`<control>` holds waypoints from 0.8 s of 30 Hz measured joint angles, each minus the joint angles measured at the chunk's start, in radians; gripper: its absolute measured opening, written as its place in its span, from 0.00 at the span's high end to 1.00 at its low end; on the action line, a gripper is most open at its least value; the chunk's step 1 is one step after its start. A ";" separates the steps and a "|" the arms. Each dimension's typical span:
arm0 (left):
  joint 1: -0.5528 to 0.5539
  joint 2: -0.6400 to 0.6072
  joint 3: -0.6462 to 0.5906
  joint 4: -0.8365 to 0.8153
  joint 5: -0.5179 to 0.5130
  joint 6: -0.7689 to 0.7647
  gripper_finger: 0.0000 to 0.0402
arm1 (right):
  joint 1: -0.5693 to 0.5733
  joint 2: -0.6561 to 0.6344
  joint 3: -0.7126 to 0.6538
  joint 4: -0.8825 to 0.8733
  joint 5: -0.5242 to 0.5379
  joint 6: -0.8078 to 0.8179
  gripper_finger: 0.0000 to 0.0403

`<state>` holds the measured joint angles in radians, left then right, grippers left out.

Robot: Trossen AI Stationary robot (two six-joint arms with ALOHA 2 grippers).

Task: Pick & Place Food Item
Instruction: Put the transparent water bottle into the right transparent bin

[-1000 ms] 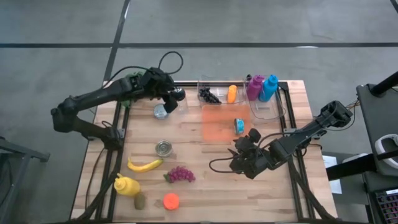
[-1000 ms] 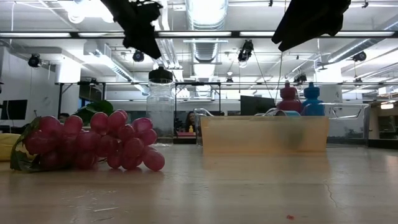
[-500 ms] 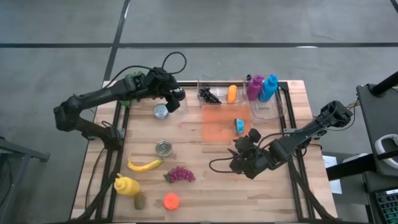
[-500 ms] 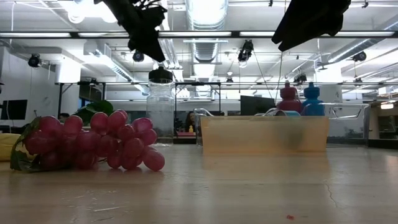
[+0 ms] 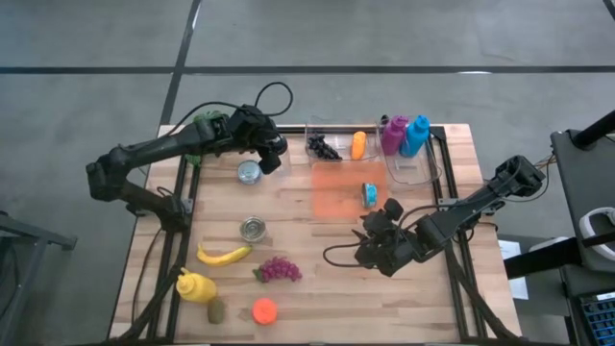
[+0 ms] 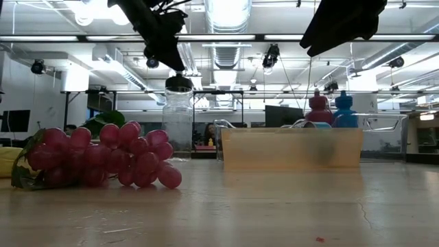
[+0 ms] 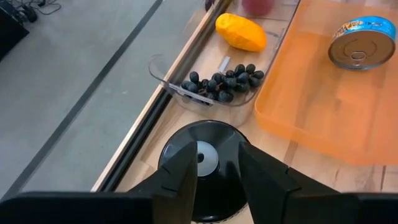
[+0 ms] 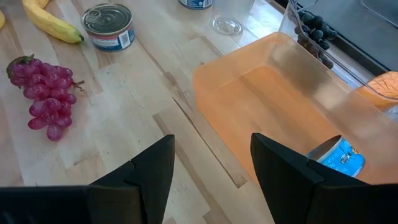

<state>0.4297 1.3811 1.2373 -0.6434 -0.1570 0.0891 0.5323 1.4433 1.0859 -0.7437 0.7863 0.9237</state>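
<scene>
The left claw (image 7: 214,171) is part open above the jar's black lid (image 7: 205,155), just beside the clear bin of dark grapes (image 7: 221,82). The jar could slip if the hold is shallow. The right claw (image 8: 211,168) hangs open near the orange tray (image 8: 249,99).

clear jar (image 5: 271,159) with black lid (image 7: 205,167), upright, near table's far edge
</scene>
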 joint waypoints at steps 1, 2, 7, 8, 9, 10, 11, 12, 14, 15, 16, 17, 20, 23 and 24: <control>0.000 0.000 0.000 0.000 0.000 0.000 0.71 | 0.000 0.000 0.000 0.000 0.000 0.000 0.49; 0.000 0.001 0.000 0.000 0.000 0.000 0.71 | 0.000 0.000 0.000 0.000 0.000 0.000 0.49; 0.000 0.001 0.000 -0.001 0.000 0.011 0.71 | 0.000 0.000 0.000 0.000 0.000 0.000 0.49; 0.000 0.001 0.000 -0.001 0.000 0.011 0.71 | 0.000 0.000 0.000 0.000 0.000 0.000 0.49; 0.000 0.001 0.000 -0.001 0.000 0.011 0.71 | 0.000 0.000 0.000 0.000 0.000 0.000 0.49; 0.000 0.001 0.000 -0.002 0.000 0.011 0.71 | 0.000 0.000 0.000 0.000 0.000 0.000 0.49; 0.000 0.001 0.000 -0.003 0.000 0.012 0.71 | 0.000 0.000 0.000 0.000 0.000 0.000 0.49; 0.000 0.001 0.000 -0.003 0.000 0.012 0.71 | 0.000 0.000 0.000 0.000 0.000 0.000 0.49; 0.000 0.001 0.000 -0.003 0.000 0.012 0.71 | 0.000 0.000 0.000 0.000 0.000 0.000 0.49; 0.000 0.001 0.000 -0.003 0.000 0.012 0.71 | 0.000 0.000 0.000 0.000 0.000 0.000 0.49; 0.000 0.002 0.000 -0.003 0.001 0.013 0.71 | 0.000 0.000 0.000 0.000 0.000 0.000 0.49; 0.000 0.002 0.000 -0.003 0.005 0.013 0.71 | 0.000 0.000 0.000 0.000 0.000 0.000 0.49; 0.000 0.002 0.000 -0.003 0.024 0.019 0.71 | 0.000 0.000 0.000 0.000 0.000 0.000 0.49; 0.000 0.002 -0.001 -0.003 0.027 0.019 0.71 | 0.000 0.000 0.000 0.000 0.000 0.000 0.49; 0.000 0.002 -0.001 -0.003 0.027 0.019 0.71 | 0.000 0.000 0.000 0.000 0.000 0.000 0.49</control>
<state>0.4301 1.3827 1.2366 -0.6460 -0.1303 0.1081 0.5323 1.4433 1.0855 -0.7439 0.7864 0.9237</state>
